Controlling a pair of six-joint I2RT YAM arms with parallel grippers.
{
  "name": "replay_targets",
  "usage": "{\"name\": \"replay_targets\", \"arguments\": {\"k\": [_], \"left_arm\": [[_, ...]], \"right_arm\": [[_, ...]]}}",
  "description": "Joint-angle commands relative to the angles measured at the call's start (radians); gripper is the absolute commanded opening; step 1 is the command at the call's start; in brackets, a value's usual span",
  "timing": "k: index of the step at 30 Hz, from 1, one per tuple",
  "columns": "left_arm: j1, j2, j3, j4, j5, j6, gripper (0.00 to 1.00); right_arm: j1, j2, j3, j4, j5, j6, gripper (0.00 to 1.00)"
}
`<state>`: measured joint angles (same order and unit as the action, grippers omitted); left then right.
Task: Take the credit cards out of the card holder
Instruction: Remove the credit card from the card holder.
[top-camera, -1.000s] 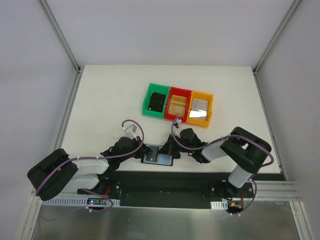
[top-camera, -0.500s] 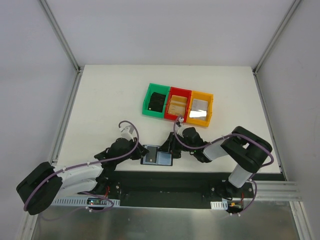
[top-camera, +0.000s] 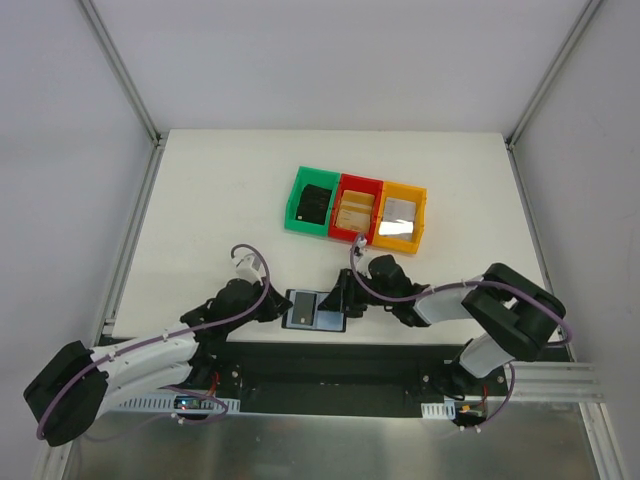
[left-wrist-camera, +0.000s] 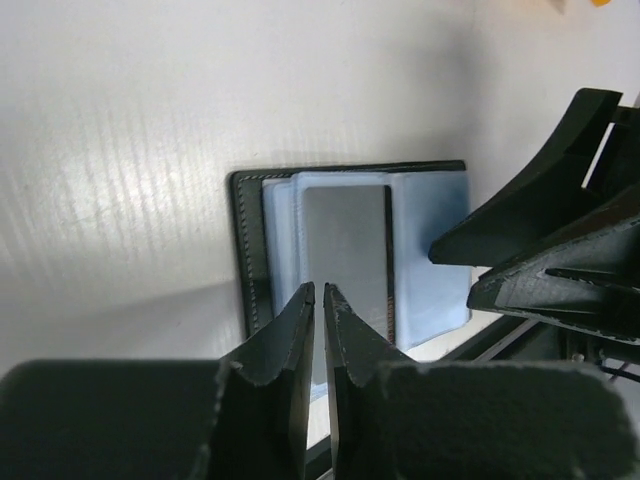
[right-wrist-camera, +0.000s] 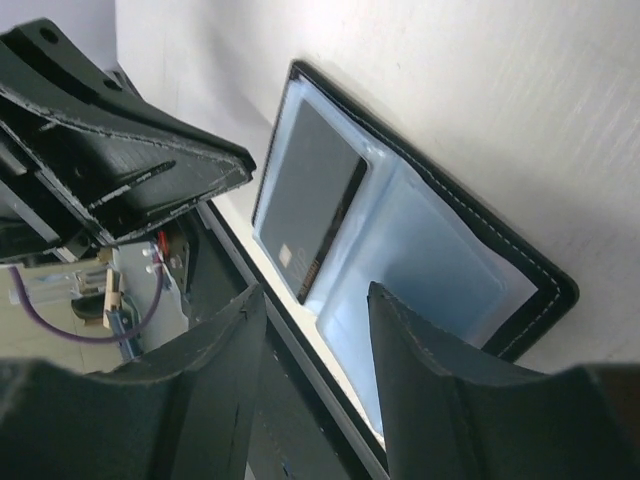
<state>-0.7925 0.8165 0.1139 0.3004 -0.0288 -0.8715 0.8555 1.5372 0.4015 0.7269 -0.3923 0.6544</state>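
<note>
**Card Being Lined Up for Removal from the Opened Holder**

At the near edge of the desk (top-camera: 220, 200), the holder (top-camera: 315, 310) is lying opened flat with its blue lining up, between the two hands. The left hand (left-wrist-camera: 319, 290) is being held low over the holder's left half. Its jaws are pressed almost together, with only a slit showing, and nothing is being gripped. A dark card (left-wrist-camera: 345, 250) is sitting in the left sleeve, just beyond those tips. The right hand (right-wrist-camera: 315, 292) is being held over the right half with its jaws released and apart, grasping nothing. Whether it is touching the lining cannot be told. The right sleeve is showing only pale blue.

The step in hand is judged to be the drawing out of this card, since the holder is already open and the card is not yet out. The next move is likely calling for one hand to pin the holder down while the other catches an exposed card edge and slides it from the sleeve.

Farther back, a green bin (top-camera: 293, 205), a red bin (top-camera: 358, 180) and a yellow bin (top-camera: 405, 188) are standing in a row, well apart from the holder.
</note>
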Motion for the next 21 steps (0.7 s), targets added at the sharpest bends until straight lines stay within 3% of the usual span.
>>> {"name": "replay_targets", "arguments": {"k": [1,9,21], "left_arm": [[-0.007,0.026,-0.045,0.022,0.015,-0.004,0.06],[-0.007,0.094,-0.045,0.08,0.015,0.012,0.0],[-0.007,0.177,-0.011,0.109,0.004,0.029,0.0]], "right_arm": [[0.008,0.069,-0.006,-0.011,-0.074,-0.029,0.47],[-0.013,0.112,-0.032,0.045,-0.014,0.005,0.44],[-0.117,0.084,-0.056,0.008,-0.025,-0.035,0.44]]}}
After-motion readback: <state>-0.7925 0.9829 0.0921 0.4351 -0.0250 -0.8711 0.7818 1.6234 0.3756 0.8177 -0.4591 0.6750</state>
